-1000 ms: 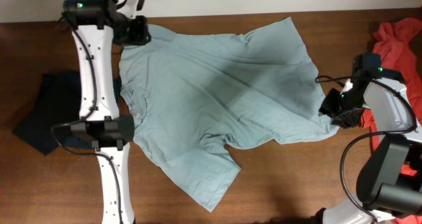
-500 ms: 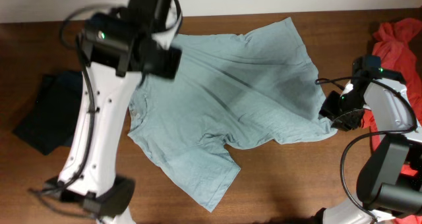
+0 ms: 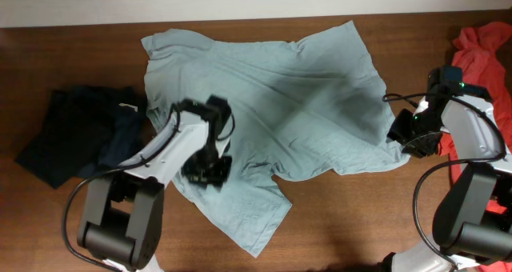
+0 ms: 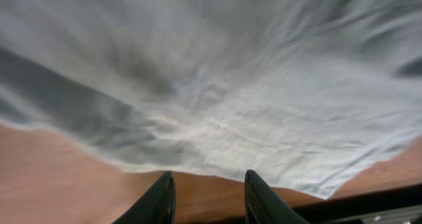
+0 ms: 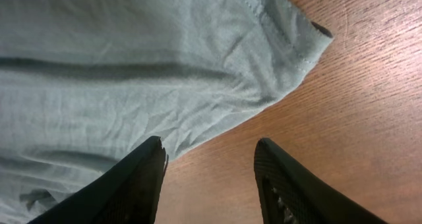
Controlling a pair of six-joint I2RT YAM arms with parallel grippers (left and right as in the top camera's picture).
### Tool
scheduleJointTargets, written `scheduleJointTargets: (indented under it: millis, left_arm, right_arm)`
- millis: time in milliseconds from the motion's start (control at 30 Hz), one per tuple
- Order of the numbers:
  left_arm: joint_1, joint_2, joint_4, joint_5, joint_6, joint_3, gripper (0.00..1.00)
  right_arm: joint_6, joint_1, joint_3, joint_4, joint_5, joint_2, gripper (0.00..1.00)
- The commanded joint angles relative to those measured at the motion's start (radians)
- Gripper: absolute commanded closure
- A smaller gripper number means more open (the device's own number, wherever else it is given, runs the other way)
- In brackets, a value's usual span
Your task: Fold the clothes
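Overhead, the left tool [image 3: 208, 172] hangs above the spread pale T-shirt [image 3: 280, 96].

No text, brand, number or sign can be read in any view; the T-shirt [image 3: 272, 104] shows only plain cloth in the overhead and both wrist views; a small pale fleck [image 3: 126, 106] on the dark garment [image 3: 76, 136] at the worktop's left may be a label, but it is too small to read.
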Motion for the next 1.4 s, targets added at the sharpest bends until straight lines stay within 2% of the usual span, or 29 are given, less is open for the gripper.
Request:
scheduleJointTargets:
  millis: [0, 233, 300, 433, 500, 800, 1000, 1367]
  left_arm:
    - [0.003, -0.013, 0.044, 0.053, -0.095, -0.072, 0.66]
    - [0.003, -0.052, 0.137, 0.045, -0.177, -0.224, 0.70]
    - [0.003, -0.065, 0.178, 0.046, -0.197, -0.259, 0.68]
    - [0.003, -0.074, 0.222, 0.045, -0.226, -0.304, 0.57]
    - [0.003, -0.074, 0.241, 0.046, -0.230, -0.324, 0.54]
    - [0.003, -0.152, 0.196, 0.048, -0.243, -0.336, 0.54]
    - [0.003, -0.240, 0.171, 0.012, -0.258, -0.337, 0.46]
    - [0.003, -0.239, 0.266, -0.015, -0.286, -0.436, 0.43]
  right_arm:
    - [0.008, -0.002, -0.005, -0.001, 0.012, -0.011, 0.52]
    - [0.004, -0.002, -0.005, -0.002, 0.016, -0.011, 0.52]
    - [0.004, -0.002, -0.005, -0.002, 0.016, -0.011, 0.52]
    - [0.004, -0.002, -0.005, -0.002, 0.016, -0.011, 0.52]
    - [0.004, -0.002, -0.005, -0.002, 0.016, -0.011, 0.52]
    - [-0.014, -0.002, -0.005, -0.011, 0.016, -0.011, 0.52]
    - [-0.014, -0.002, -0.005, -0.012, 0.016, -0.011, 0.52]
    - [-0.014, -0.002, -0.005, -0.011, 0.016, -0.011, 0.52]
